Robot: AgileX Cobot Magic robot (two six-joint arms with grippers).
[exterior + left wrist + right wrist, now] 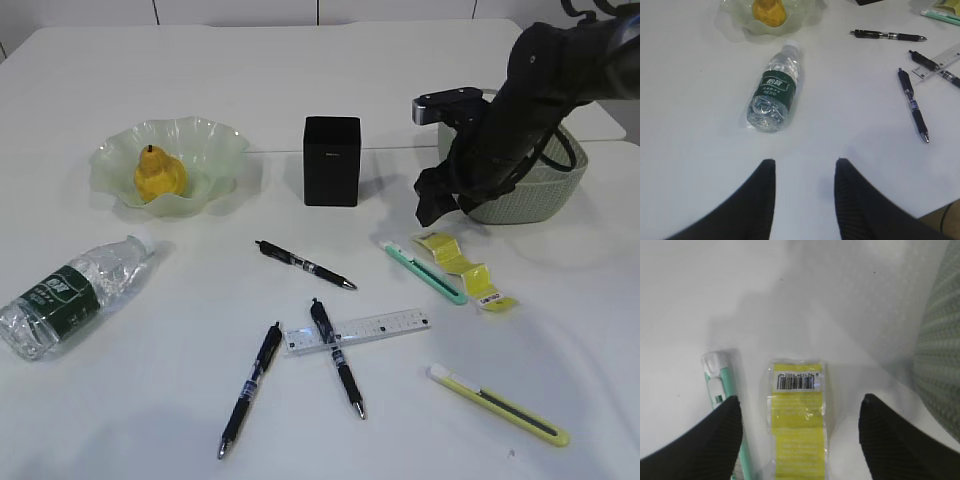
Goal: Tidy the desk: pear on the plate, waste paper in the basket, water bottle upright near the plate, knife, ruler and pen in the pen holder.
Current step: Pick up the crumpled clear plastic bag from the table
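The yellow pear (158, 175) sits in the pale green plate (225, 140). The water bottle (774, 92) lies on its side on the desk (150, 380), ahead of my open, empty left gripper (804, 161). My right gripper (800, 399) hangs open above the yellow waste paper (797, 425), one finger on each side of it, next to the basket (545, 190). A green knife (425, 272) lies beside the paper and a yellow knife (500, 403) near the front. A pen rests across the clear ruler. The black pen holder (331, 160) stands at the centre.
Two more pens (305, 265) (250, 388) lie loose mid-desk. The right arm (510, 110) leans over the basket's left side. In the right wrist view, the basket wall (940, 365) is close on the right and the green knife (720, 385) is by the left finger.
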